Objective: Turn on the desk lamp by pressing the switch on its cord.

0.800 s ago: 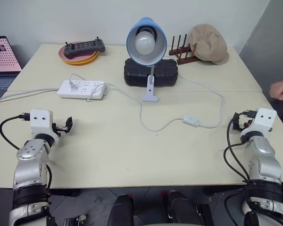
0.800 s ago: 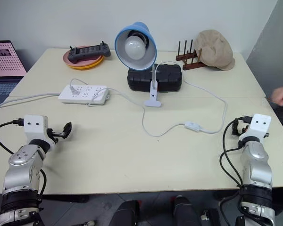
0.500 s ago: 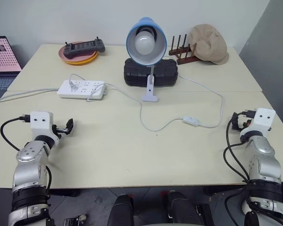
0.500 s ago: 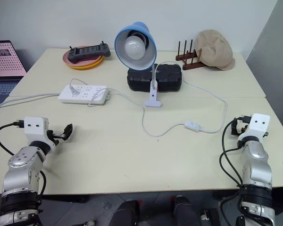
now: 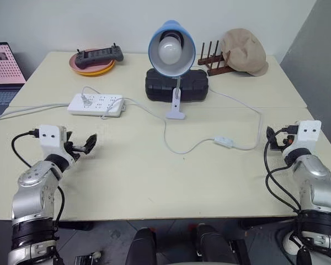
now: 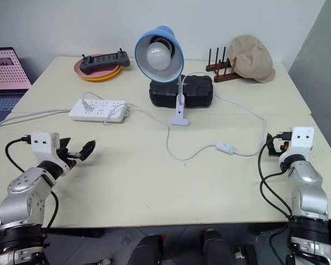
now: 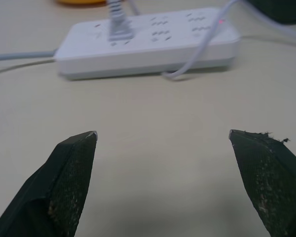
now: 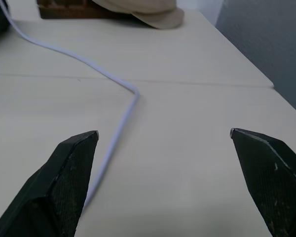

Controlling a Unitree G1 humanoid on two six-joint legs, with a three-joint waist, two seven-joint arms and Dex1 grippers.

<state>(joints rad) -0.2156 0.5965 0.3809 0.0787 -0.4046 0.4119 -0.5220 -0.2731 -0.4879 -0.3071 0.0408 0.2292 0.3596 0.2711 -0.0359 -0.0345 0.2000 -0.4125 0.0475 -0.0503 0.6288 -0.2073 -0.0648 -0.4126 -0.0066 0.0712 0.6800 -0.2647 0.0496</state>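
The desk lamp stands at the back middle of the table, its light-blue shade and white bulb facing me, unlit. Its thin white cord loops forward over the table to the small white switch, right of centre. My left gripper hovers open low over the front left of the table, far from the switch. My right gripper is open at the front right, a short way right of the switch. In the right wrist view the cord runs just ahead of the open fingers.
A white power strip lies ahead of the left gripper. A black case sits behind the lamp base. At the back are a plate with a controller, a wooden rack and a tan cap. A laptop is far left.
A person's hand at the right edge has gone out of view. My left gripper has edged inward and forward; the right has shifted slightly forward.
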